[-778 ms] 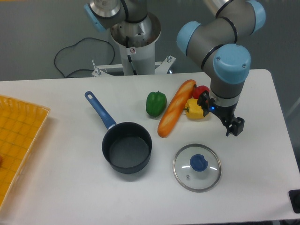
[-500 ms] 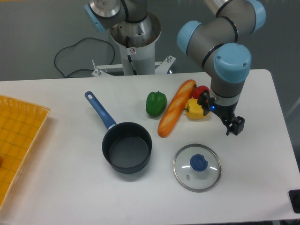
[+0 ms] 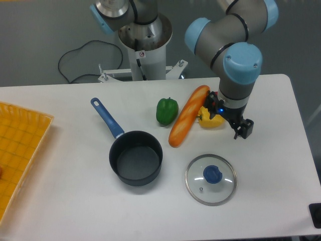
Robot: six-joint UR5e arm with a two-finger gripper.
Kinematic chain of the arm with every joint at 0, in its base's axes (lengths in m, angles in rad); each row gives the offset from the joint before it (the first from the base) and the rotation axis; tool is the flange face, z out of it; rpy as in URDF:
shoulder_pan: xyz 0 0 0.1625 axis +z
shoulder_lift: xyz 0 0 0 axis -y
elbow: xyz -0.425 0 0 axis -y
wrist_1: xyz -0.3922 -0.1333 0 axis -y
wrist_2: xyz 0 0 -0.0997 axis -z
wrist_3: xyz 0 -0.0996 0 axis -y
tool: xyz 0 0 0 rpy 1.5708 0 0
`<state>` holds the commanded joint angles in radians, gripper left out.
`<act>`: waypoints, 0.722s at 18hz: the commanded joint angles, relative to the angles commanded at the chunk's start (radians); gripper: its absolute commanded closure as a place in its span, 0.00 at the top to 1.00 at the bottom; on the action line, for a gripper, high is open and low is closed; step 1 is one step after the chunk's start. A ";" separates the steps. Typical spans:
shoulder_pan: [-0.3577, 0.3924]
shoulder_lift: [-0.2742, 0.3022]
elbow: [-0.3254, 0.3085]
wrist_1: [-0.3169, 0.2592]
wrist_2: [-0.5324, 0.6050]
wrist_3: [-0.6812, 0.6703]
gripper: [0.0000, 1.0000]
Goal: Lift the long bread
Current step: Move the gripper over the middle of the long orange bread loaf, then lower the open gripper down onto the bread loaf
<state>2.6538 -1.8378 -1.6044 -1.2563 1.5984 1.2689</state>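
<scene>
The long bread is an orange-golden toy baguette lying slantwise in the middle of the table, between the green pepper and the yellow pepper. My gripper hangs under the grey and blue wrist, just right of the yellow pepper and to the right of the bread, holding nothing. Only its dark fingers stick out below the wrist, with a wide gap between them. The red pepper is hidden behind the wrist.
A dark pot with a blue handle stands left of the bread. A glass lid with a blue knob lies in front. A yellow tray sits at the left edge. The robot base stands behind.
The arm and gripper have shifted a little left and toward the back, closer to the yellow pepper and the bread. The objects have not moved.
</scene>
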 joint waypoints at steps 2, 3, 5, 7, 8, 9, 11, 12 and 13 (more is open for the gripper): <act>-0.015 0.029 -0.041 -0.005 -0.005 -0.029 1.00; -0.021 0.055 -0.076 -0.002 -0.008 -0.037 1.00; -0.028 0.084 -0.135 0.005 -0.009 -0.092 1.00; -0.038 0.086 -0.169 0.012 -0.021 -0.192 1.00; -0.052 0.080 -0.178 0.018 -0.034 -0.236 1.00; -0.069 0.075 -0.181 0.040 -0.044 -0.271 1.00; -0.081 0.051 -0.204 0.095 -0.046 -0.336 1.00; -0.083 0.046 -0.224 0.125 -0.046 -0.358 1.00; -0.084 0.043 -0.244 0.153 -0.049 -0.364 1.00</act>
<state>2.5694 -1.7947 -1.8482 -1.1032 1.5494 0.9051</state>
